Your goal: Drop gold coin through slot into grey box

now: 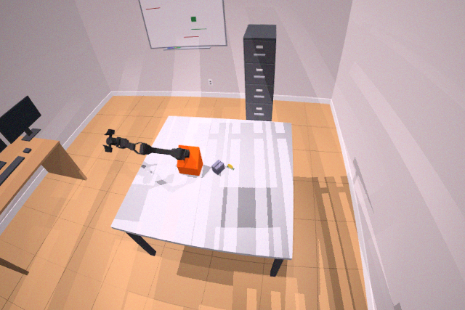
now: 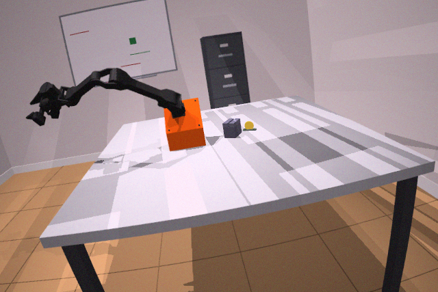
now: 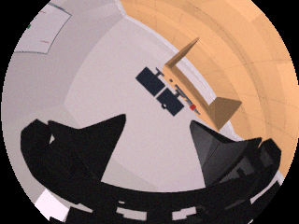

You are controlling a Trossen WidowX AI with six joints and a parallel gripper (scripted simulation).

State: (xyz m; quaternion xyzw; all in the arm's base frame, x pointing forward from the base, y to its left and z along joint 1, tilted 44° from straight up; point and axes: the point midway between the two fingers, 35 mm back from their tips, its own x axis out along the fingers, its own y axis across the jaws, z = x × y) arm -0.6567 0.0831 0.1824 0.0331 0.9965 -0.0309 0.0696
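The gold coin [image 2: 248, 125] stands on edge in its dark-green holder [image 2: 249, 128] on the table, just right of the small grey box [image 2: 231, 128] with a slot in its lid. The coin [image 1: 229, 166] and the box [image 1: 218, 166] also show in the top view. My arm reaches from its orange base [image 2: 184, 124] out past the table's left edge. My gripper [image 2: 38, 110] hangs over the floor, far from the coin and the box, open and empty. In the wrist view the open fingers frame a wall and a distant desk.
A dark filing cabinet [image 1: 259, 72] stands behind the table. A wooden desk [image 1: 26, 160] with monitors is at the left wall. A whiteboard [image 1: 182, 15] hangs on the back wall.
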